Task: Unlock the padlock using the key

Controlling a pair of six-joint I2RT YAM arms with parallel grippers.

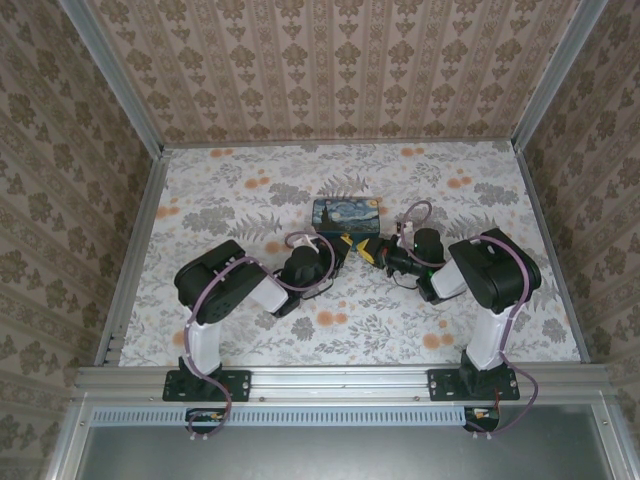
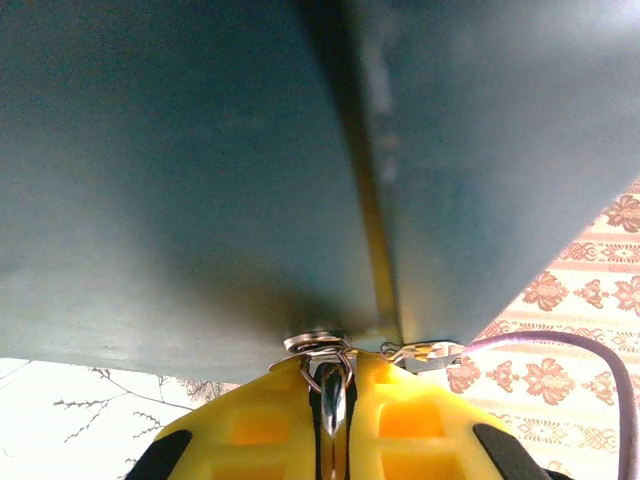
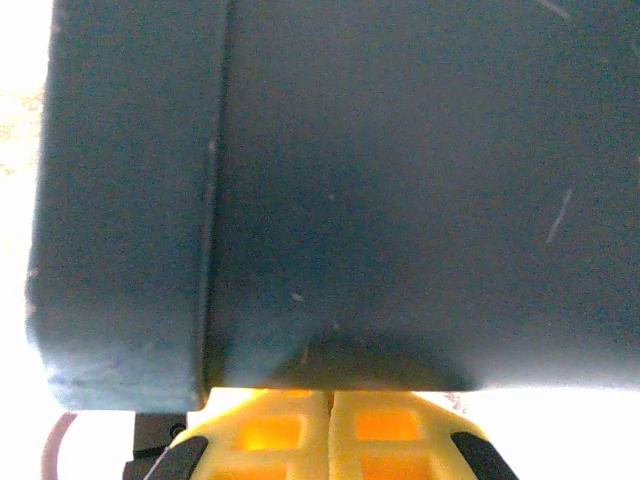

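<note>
Padlock too small to tell apart from the yellow fingertips in the overhead view; cannot tell where against either hand, nor whether touched. Nearest certain metal: key (image 2: pixel 331 402), a thin silvery blade seen edge-on, nipped between the yellow fingers (image 2: pixel 250 425) of the left gripper (image 1: pixel 347 243), pressed together with only the blade's thickness between them. Wire ring (image 2: pixel 337 368) looped just above those fingertips, with a flat silvery disc (image 2: pixel 314 343) at its top, touching or all but touching the dark wall of the tin (image 1: pixel 346 213). Second small metal piece (image 2: pixel 425 351), faintly brassy, just right of the ring against the same wall; too blurred to name. Right gripper (image 1: pixel 373 251) closed tight, its yellow fingers flush together in the right wrist view with nothing seen between, tips up against the tin's dark side, the contact lost in shadow. From above, both grippers meeting at the tin's near side, the left at its near edge, the right just beside its near right corner, tips close together. Tin flat on the floral table (image 1: pixel 240 190), near the middle, blue swirl lid up. Upper part of both wrist views blocked by the tin's walls, out of focus. Purple cable (image 2: pixel 590 347) curving across the lower right of the left wrist view.
</note>
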